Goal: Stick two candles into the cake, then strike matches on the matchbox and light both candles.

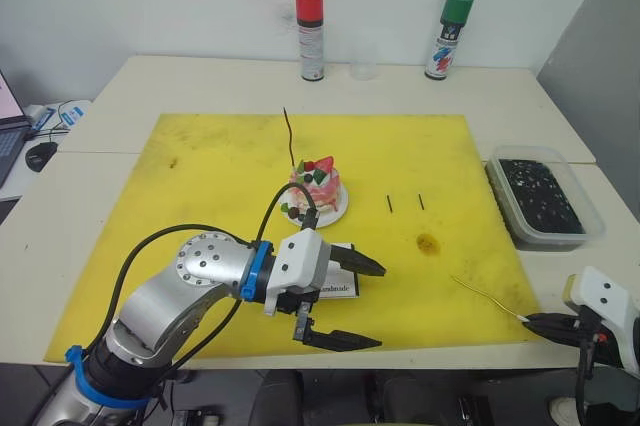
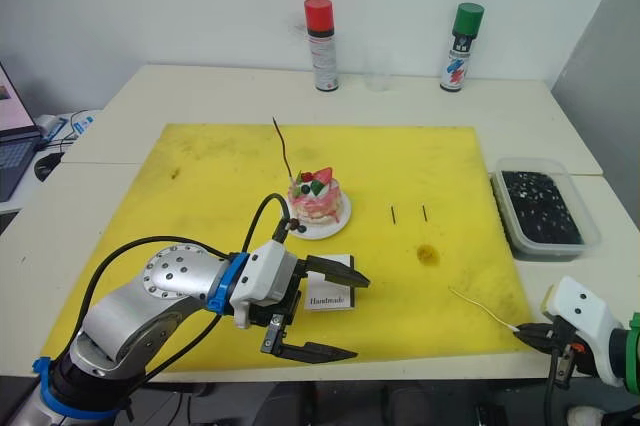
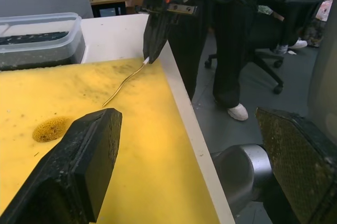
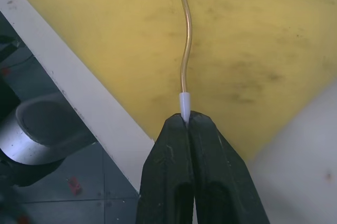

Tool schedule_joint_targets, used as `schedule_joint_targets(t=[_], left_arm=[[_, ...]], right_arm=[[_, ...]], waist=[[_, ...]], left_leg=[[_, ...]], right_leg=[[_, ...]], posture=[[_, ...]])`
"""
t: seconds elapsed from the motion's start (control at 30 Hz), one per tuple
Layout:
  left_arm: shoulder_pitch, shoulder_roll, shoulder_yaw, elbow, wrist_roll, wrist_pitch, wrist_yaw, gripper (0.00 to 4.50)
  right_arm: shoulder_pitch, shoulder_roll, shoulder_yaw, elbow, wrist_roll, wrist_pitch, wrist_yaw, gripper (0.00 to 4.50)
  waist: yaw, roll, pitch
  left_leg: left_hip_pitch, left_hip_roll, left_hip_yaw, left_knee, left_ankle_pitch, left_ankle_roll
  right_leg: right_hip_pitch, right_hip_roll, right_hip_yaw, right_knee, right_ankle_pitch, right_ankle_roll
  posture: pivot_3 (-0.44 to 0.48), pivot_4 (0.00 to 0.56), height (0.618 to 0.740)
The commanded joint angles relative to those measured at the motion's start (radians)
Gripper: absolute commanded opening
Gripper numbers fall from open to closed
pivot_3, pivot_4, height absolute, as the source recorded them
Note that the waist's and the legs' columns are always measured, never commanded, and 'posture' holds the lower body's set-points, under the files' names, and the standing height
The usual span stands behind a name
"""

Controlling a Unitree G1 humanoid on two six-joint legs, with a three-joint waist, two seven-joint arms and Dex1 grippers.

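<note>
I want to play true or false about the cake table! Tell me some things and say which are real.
1. One candle already stands in the cake. True.
2. The right hand is open and empty. False: it is shut on the pale tip of the second candle.
3. The left hand is open. True.
4. The two matches lie inside the matchbox. False: they lie on the yellow mat, right of the cake.
5. Both spray cans have red caps. False: one cap is red, one green.

Yellow mat [image 1: 200, 176], pink-and-white cake [image 1: 316, 189], golden candle [image 4: 185, 50] with a white tip.
</note>
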Motion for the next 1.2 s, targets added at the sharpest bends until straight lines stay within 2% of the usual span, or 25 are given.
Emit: schedule_joint_targets(t=[0.03, 0.17, 0.27, 0.37, 0.47, 0.53, 0.8, 0.93, 1.2], left_arm=[[-0.020, -0.016, -0.007, -0.025, -0.006, -0.013, -0.004, 4.50], [-0.020, -0.023, -0.016, -0.015, 0.007, -0.024, -0.009, 4.50], [-0.020, -0.031, -0.025, -0.003, 0.021, -0.041, -0.013, 4.50], [-0.035, -0.040, -0.053, 0.026, 0.074, -0.105, -0.040, 4.50], [-0.045, -0.051, -0.083, 0.045, 0.122, -0.163, -0.058, 4.50], [-0.050, -0.061, -0.101, 0.051, 0.144, -0.191, -0.062, 4.50], [-0.040, -0.089, -0.147, 0.033, 0.187, -0.232, -0.061, 4.50], [-0.033, -0.095, -0.153, 0.026, 0.194, -0.234, -0.052, 4.50], [-0.017, -0.102, -0.156, 0.020, 0.195, -0.226, -0.030, 4.50]], right_arm=[[-0.020, -0.017, 0.007, 0.014, -0.016, -0.002, -0.006, 0.62], [-0.035, -0.042, -0.002, -0.005, -0.014, 0.026, 0.005, 2.01], [-0.043, -0.098, -0.048, -0.054, 0.019, 0.103, 0.044, 2.01], [-0.074, -0.211, -0.095, -0.131, 0.053, 0.241, 0.093, 2.01], [-0.113, -0.342, -0.063, -0.187, 0.043, 0.398, 0.073, 2.01], [-0.157, -0.388, -0.021, -0.203, 0.065, 0.474, 0.049, 2.01], [-0.346, -0.372, 0.240, -0.155, 0.093, 0.544, -0.078, 2.01], [-0.371, -0.359, 0.297, -0.148, 0.103, 0.559, -0.104, 2.01], [-0.398, -0.304, 0.334, -0.162, 0.128, 0.608, -0.170, 2.01]], waist=[[0.000, 0.000, 0.000], [-0.001, 0.000, 0.000], [0.000, 0.001, 0.000], [-0.001, 0.003, 0.000], [0.000, 0.004, 0.000], [0.000, 0.003, 0.000], [0.000, 0.002, 0.000], [0.000, 0.003, 0.000], [0.000, 0.003, 0.000]], left_leg=[[0.000, 0.000, 0.000, 0.000, 0.000, 0.000], [0.000, 0.000, 0.000, 0.000, 0.000, 0.000], [0.000, 0.000, 0.000, 0.000, 0.000, 0.000], [0.000, 0.000, 0.001, 0.001, 0.000, 0.000], [0.001, 0.000, 0.000, 0.001, 0.000, 0.000], [0.001, 0.000, 0.000, 0.001, 0.000, 0.000], [-0.001, 0.000, 0.000, 0.000, -0.001, 0.002], [-0.001, 0.000, 0.001, 0.000, -0.001, 0.002], [-0.001, 0.000, 0.001, 0.001, -0.001, 0.002]], right_leg=[[0.000, 0.000, 0.000, 0.000, 0.000, 0.000], [0.000, 0.000, 0.000, 0.000, 0.000, 0.000], [0.000, 0.000, 0.000, 0.000, 0.000, 0.000], [0.000, 0.000, 0.001, 0.000, 0.001, 0.001], [0.000, 0.000, 0.000, 0.000, 0.001, 0.001], [0.000, 0.000, 0.000, 0.000, 0.001, 0.000], [-0.001, 0.000, 0.000, -0.001, 0.003, 0.005], [-0.002, 0.000, 0.000, -0.001, 0.003, 0.005], [-0.001, 0.000, 0.000, -0.001, 0.003, 0.006]], posture=[[0.000, 0.150, 0.740], [0.000, 0.150, 0.740], [0.000, 0.150, 0.740], [0.000, 0.150, 0.740], [0.000, 0.150, 0.740], [0.000, 0.150, 0.740], [0.000, 0.150, 0.740], [0.000, 0.150, 0.740], [0.000, 0.150, 0.740]])
